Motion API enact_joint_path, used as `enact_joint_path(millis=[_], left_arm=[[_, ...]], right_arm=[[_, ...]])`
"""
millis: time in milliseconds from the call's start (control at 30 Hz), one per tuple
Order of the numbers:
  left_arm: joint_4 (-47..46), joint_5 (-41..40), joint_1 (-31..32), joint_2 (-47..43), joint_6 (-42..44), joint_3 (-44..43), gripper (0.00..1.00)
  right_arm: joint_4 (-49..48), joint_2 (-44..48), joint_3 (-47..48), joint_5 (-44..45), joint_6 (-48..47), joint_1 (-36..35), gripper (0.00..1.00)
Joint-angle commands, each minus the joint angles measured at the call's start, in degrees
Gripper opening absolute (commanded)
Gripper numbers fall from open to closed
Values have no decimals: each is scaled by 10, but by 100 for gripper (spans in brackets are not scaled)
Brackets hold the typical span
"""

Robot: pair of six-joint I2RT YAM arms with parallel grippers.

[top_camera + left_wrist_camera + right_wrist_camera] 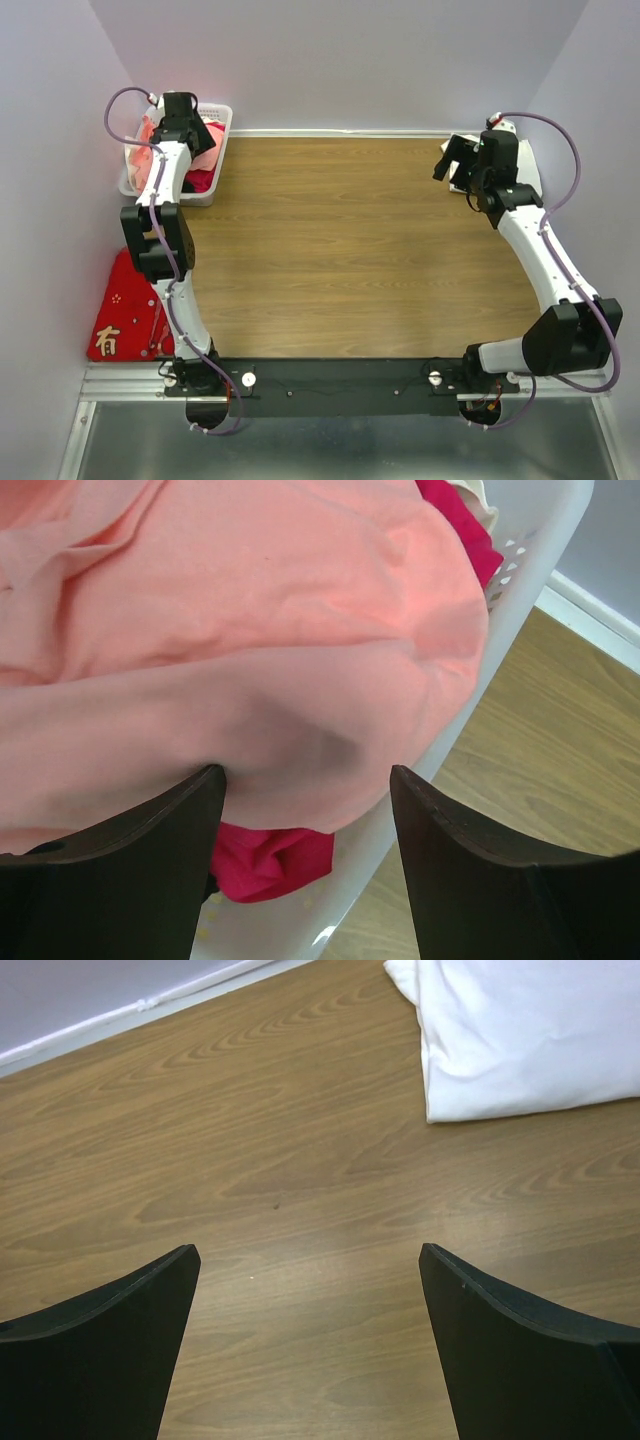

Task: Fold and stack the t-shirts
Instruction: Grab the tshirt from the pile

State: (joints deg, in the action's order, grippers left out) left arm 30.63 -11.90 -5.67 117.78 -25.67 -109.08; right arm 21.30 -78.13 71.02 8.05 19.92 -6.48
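The salmon-pink t-shirt lies bunched in a white basket at the table's far left; it shows in the top view beside my left arm. My left gripper is open right over it, its fingertips against the pink cloth, holding nothing; in the top view it sits inside the basket. The white t-shirt lies folded at the table's far right. My right gripper is open and empty above bare wood just left of it.
A magenta garment lies under the pink tee in the basket. A flat red cloth with gold characters lies on the table's front left corner. The wooden tabletop is walled at the back and both sides.
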Motion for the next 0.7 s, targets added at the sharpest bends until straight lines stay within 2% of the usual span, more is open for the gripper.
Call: enact_joint_path(millis=[0, 200, 300, 400, 433, 500, 667], left_arm=[[18, 26, -2, 34, -6, -46, 74], [14, 8, -2, 55, -4, -47, 65], [20, 1, -2, 67, -1, -55, 56], [24, -6, -2, 69, 4, -61, 33], [24, -8, -2, 68, 6, -60, 16], [25, -10, -3, 64, 11, -57, 1], [22, -10, -1, 31, 17, -40, 0]], right_arm=[[13, -17, 1, -3, 9, -2, 100], [14, -26, 10, 0, 13, -2, 100], [14, -30, 14, 1, 14, -3, 100], [14, -30, 16, -1, 19, -2, 100], [13, -29, 16, -1, 20, -2, 100], [14, -28, 15, -3, 24, -2, 100], [15, -21, 9, -8, 32, -2, 100]])
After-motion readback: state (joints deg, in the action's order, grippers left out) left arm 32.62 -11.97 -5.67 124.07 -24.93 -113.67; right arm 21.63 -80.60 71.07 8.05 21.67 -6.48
